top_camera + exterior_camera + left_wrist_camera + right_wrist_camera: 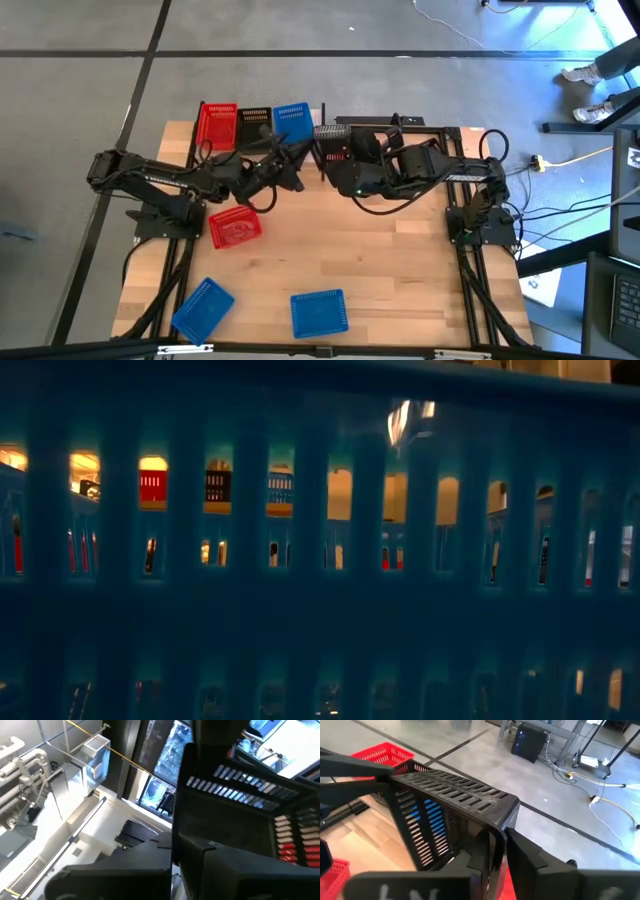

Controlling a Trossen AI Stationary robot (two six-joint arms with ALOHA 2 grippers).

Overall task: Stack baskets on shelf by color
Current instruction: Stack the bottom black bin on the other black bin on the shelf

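Observation:
A black basket (328,138) hangs between both arms above the shelf (440,128) at the table's far edge. My left gripper (298,160) reaches it from the left and my right gripper (338,158) from the right, each shut on it. On the shelf stand a red basket (217,125), a black basket (254,124) and a blue basket (293,120) side by side. Two red baskets (235,228) and two blue baskets (203,308) (319,312) lie on the tabletop. My left gripper (172,865) pinches a wall of the black basket (181,810) between its two fingers; red shows through the slots beyond. Its dark fingers (355,767) meet the basket's far corner in the right wrist view. The basket looks clear of the table. My right gripper (502,855) pinches the black basket at a rounded corner of its rim (495,827), one finger on each side of the wall. The basket is tilted, a slotted wall (450,790) facing up, and the tabletop shows below it.
A blue basket wall (320,610) stands right in front of the low camera and blocks most of that view; the shelf's baskets show only through its slots. Thin black shelf posts (323,112) stand near the held basket. A person's shoes (582,75) show on the floor far right.

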